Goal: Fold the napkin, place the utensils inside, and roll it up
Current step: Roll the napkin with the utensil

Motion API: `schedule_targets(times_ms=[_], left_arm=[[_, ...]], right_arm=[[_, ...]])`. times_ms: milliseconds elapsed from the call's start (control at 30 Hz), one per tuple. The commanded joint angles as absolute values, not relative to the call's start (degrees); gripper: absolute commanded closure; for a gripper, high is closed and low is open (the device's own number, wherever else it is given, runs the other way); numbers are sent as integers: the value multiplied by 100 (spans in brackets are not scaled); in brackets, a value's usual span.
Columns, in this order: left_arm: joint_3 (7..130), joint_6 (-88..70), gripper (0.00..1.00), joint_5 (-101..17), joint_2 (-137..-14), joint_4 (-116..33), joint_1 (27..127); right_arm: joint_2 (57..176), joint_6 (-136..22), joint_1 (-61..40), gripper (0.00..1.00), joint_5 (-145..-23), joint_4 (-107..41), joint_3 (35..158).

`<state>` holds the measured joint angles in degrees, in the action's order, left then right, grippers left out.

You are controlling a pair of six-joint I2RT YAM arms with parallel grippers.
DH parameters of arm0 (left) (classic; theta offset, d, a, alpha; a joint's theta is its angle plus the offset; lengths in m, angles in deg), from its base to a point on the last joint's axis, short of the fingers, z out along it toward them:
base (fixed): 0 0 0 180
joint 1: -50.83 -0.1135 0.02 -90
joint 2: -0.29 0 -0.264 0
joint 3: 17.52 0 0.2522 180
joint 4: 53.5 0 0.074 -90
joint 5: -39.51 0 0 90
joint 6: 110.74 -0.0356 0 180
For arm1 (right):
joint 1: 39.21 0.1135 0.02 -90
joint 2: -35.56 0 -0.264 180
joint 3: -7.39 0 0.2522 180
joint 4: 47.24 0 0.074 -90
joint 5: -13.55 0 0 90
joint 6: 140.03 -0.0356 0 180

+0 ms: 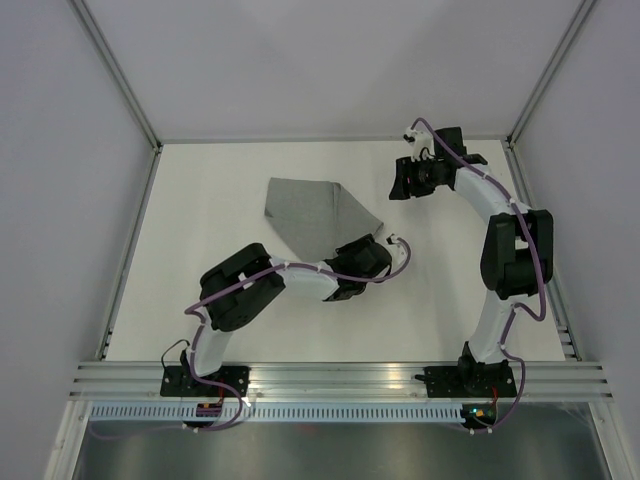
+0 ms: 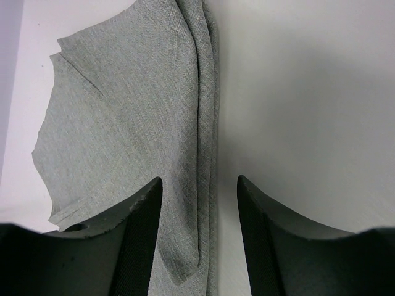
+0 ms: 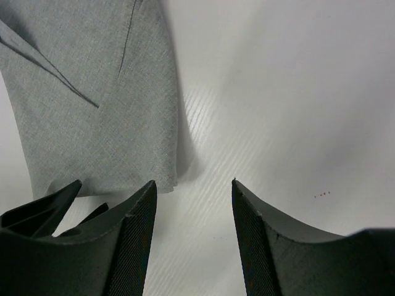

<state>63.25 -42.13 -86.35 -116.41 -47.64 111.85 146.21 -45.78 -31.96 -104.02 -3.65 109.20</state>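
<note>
On white table (image 1: 200,300), left of centre toward the far edge: grey napkin (image 1: 312,212), lying flat. Folded over itself into an uneven shape, one layer overlapping another, narrowing to a point at the near right.

Over that near-right point: left gripper (image 1: 352,262), low above the cloth. From the left wrist view: fingers (image 2: 139,246) apart, bunched folded edge of napkin running between them, cloth tip lying in the gap. Cloth passing beside and under one finger; strip of bare table showing between cloth and the other finger. Not pinched.

Further right, near the far edge, apart from the cloth: right gripper (image 1: 408,180), facing the napkin's right side. From the right wrist view: fingers (image 3: 265,246) apart, only bare table between them. Napkin corner just beyond one fingertip, off to the side; contact not discernible.
</note>
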Motion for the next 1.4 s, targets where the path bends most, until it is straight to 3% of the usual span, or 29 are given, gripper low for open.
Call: schedule_targets(times_ms=[0,267,633,933,1067,1367], left_arm=[[6585,-4386,44,-8749,-11888,-4423,11218],[6796,-4237,47,-8565,-12126,-4062,11209],[6893,-3964,62,-8143,-12161,-3807,11060],[6814,-3718,80,-7730,-11994,-3754,10849],[6796,-3674,97,-7545,-11898,-3737,10744],[6761,-3683,98,-7290,-11704,-3701,10647]], right_arm=[[14401,-4757,-3349,42,-10571,-157,11272],[14472,-4757,-3683,43,-10738,-78,11379],[14445,-4651,-3868,44,-10835,-114,11229],[14340,-4686,-4062,44,-10967,-140,11273],[14270,-4686,-4062,45,-11002,-140,11238],[14208,-4642,-4053,45,-10993,-140,11194]])
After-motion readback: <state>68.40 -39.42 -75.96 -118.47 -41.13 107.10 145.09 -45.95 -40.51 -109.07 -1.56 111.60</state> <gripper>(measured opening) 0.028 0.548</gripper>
